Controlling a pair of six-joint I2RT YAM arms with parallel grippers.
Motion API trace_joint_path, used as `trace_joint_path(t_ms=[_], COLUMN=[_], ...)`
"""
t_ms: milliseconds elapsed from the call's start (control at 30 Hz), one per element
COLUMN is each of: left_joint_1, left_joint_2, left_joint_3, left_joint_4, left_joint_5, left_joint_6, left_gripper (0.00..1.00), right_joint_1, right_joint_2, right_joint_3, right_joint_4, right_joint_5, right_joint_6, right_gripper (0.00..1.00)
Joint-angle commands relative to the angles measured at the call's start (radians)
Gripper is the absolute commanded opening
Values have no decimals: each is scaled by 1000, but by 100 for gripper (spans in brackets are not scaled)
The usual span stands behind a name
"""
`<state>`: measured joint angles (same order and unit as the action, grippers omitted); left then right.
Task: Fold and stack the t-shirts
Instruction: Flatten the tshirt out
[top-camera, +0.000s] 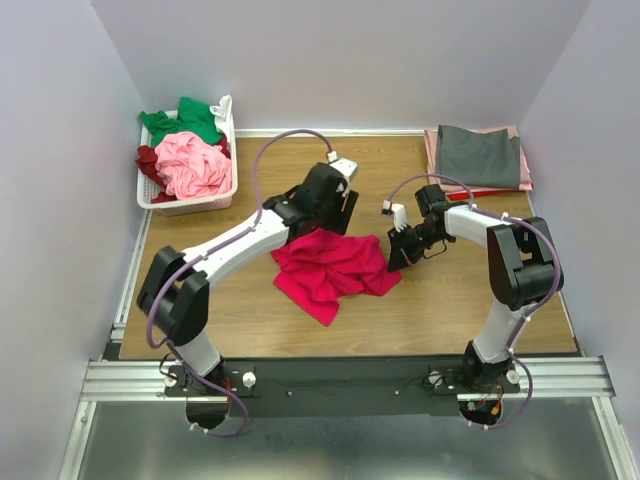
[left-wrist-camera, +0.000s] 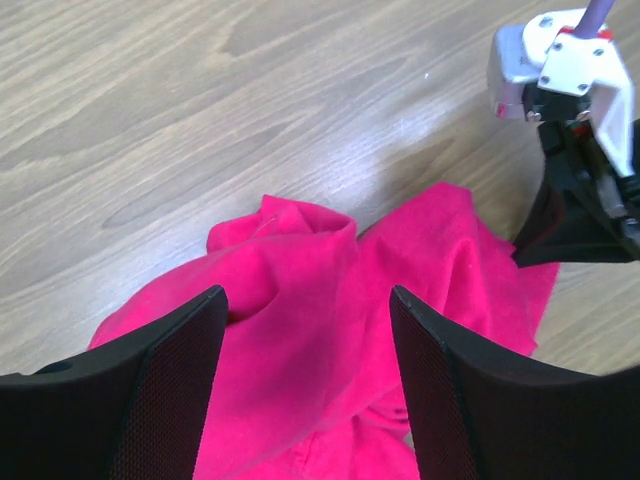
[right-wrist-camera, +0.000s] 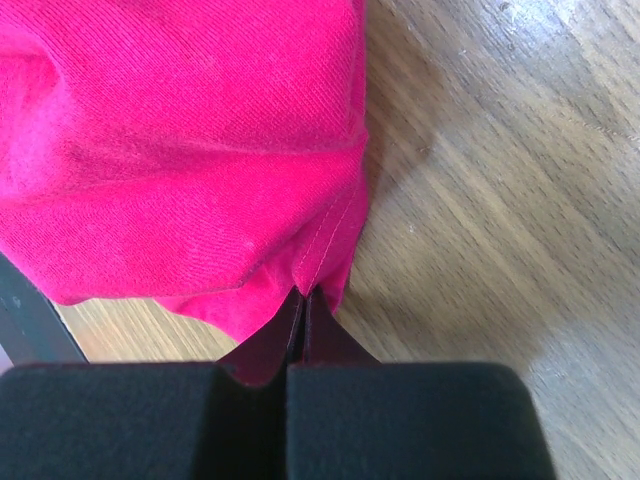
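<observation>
At the crimson t-shirt (top-camera: 330, 265) edge: right pincer (right-wrist-camera: 303, 295) clamped on hem.
Left pincer (left-wrist-camera: 305, 300), open above it: pinch one layer only.

a: where does the top view sit?
b: high above and behind the arm bases (top-camera: 205, 372), looking down on the whole wooden table (top-camera: 450, 320).
a: the wrist views?
b: very close, angled down at that table. all three share the crimson-pink t-shirt (top-camera: 330, 265).
</observation>
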<state>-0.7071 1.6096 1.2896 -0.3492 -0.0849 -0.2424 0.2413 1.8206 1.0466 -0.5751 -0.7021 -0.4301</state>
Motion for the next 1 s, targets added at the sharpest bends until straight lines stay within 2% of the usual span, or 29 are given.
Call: trace_joint_path(t_ms=[0, 67, 167, 200, 233, 367, 500, 633, 767, 967], left_joint_1=[-49, -80, -112, -117, -123, -130, -117, -31, 55, 72], left_joint_2=[113, 162, 237, 239, 234, 162, -26, -256, -535, -749], left_joint_3=[102, 138, 197, 200, 201, 192, 142, 45, -91, -148], left_joint_4=[-117, -173, -224, -228, -231, -234, -218, -142, 27, 200], left_joint_5=[-151, -197, -320, -340, -355, -394, -423, -330, -170, -96], left_joint_6=[46, 51, 43, 40, 34, -3, -67, -115, -144, -193], left_gripper=[72, 68, 36, 12, 0, 0, 0, 0, 0, 0], right_joint_1=[7, 6, 7, 7, 6, -3, -52, -105, -131, -134], right_joint_2=[-10, -15, -26, -29, -33, -92, -269, -432, -536, -590], right_joint_3=[26, 26, 24, 23, 24, 38, 61, 151, 281, 515], right_joint_4=[-22, -22, -23, -25, -25, -31, -43, -103, -163, -201], right_joint_5=[-17, -17, -16, -14, -11, 68, 131, 246, 334, 409], right_joint_6=[-16, -16, -16, -18, -18, -29, -27, -111, -166, -173], right_gripper=[1, 0, 0, 0, 1, 0, 0, 0, 1, 0])
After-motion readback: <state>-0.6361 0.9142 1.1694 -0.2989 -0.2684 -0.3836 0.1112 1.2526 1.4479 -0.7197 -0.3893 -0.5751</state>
